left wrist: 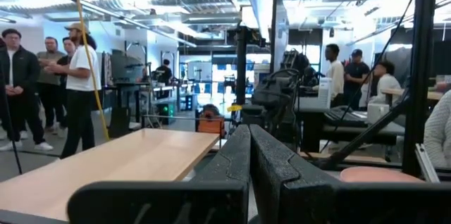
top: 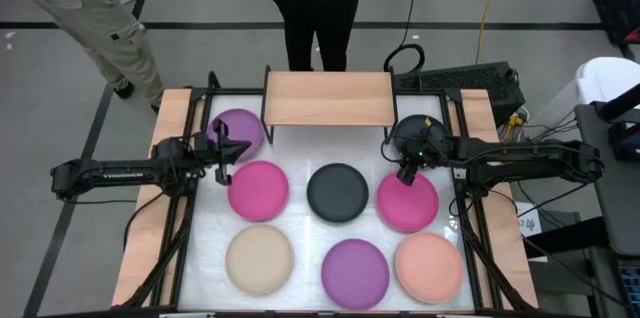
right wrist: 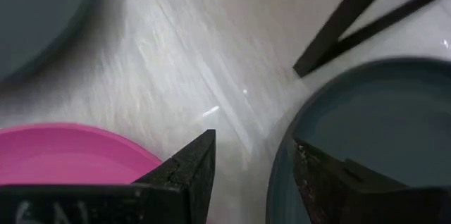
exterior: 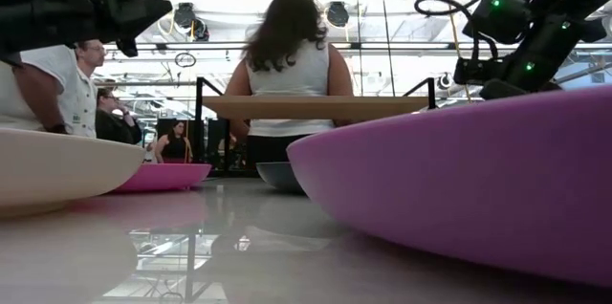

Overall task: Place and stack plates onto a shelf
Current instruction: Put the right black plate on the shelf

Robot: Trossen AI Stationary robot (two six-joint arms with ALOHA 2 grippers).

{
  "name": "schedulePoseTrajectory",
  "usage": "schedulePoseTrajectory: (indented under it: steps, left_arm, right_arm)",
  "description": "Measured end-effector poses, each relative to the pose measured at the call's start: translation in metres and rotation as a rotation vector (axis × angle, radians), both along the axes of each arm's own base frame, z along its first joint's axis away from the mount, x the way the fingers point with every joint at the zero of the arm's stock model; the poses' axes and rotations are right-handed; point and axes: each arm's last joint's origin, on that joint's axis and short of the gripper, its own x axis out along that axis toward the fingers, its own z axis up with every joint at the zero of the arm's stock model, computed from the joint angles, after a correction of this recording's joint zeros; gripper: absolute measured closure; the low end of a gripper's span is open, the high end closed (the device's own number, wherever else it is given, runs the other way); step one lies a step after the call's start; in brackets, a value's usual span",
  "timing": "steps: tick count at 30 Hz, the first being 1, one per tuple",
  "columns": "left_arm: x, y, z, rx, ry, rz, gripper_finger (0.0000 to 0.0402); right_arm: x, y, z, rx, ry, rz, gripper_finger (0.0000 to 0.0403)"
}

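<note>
Plates lie across the counter (top: 300, 253): beige plate (top: 259, 259), purple plate (top: 355, 272) and salmon plate (top: 429, 267) nearest. Beyond, left gripper (top: 222, 161), fingers pressed together, hovers beside a magenta plate (top: 258, 190); right gripper (top: 407, 172), fingers apart and empty, hangs over another magenta plate's (top: 408, 203) far edge. Shelf (top: 328, 98) stands bare behind.

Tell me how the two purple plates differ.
The back purple plate sits rear left beside the shelf; the front purple plate lies front centre. The left end effector overlaps the back one's edge; the front one shows whole. Both are round and shallow.

Purple, magenta, grey, beige, peach plates (top: 339, 192); light-wood shelf (top: 328, 99)
</note>
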Motion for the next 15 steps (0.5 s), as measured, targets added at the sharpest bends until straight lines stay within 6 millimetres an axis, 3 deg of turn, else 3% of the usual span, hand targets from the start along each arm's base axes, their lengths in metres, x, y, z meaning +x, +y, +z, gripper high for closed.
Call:
schedulePoseTrajectory:
  steps: [15]
  left_arm:
    - [-0.001,-0.002,0.004,0.005,-0.041,-0.050,0.0398]
  right_arm:
    - [0.002,-0.006,-0.027,0.039,0.215,-0.109,0.0258]
